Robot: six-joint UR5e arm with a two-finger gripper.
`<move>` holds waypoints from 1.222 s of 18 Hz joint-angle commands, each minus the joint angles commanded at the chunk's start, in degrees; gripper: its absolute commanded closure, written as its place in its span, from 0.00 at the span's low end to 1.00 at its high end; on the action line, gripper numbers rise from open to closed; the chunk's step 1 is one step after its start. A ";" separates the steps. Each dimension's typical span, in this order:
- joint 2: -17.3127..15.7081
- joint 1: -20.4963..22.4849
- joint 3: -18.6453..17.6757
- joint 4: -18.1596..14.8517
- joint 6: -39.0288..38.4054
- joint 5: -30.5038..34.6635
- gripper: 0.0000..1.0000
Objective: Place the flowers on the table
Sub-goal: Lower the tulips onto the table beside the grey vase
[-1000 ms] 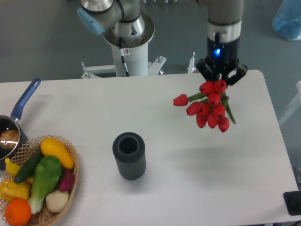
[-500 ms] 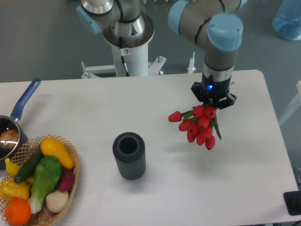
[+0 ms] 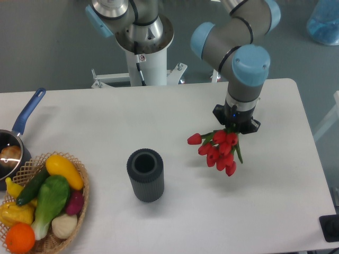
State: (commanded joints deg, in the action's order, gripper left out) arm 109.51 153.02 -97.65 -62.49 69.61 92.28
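The flowers [image 3: 217, 150], a bunch of red tulips with green leaves, hang from my gripper [image 3: 235, 127] over the right half of the white table [image 3: 106, 127]. The gripper points down and is shut on the stems, which are hidden under its body. The blooms fan out to the lower left, close above the tabletop; I cannot tell whether they touch it.
A dark grey ribbed cylinder vase [image 3: 145, 174] stands upright left of the flowers. A wicker basket [image 3: 79, 203] of vegetables sits at the front left. A blue-handled pan [image 3: 18, 132] lies at the left edge. The robot base [image 3: 143, 42] stands behind the table.
The arm has come down and moved slightly left and forward, carrying the flowers lower toward the tabletop. The vase, basket and pan have not moved.
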 joint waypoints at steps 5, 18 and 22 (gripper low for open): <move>1.85 -1.23 -0.09 0.61 0.09 4.74 0.97; 5.28 -2.46 -0.26 2.72 -1.49 4.66 0.97; 5.45 -2.72 -0.26 2.81 -1.50 4.66 0.96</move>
State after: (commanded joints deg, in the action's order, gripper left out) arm 114.96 150.29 -97.91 -59.68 68.12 96.94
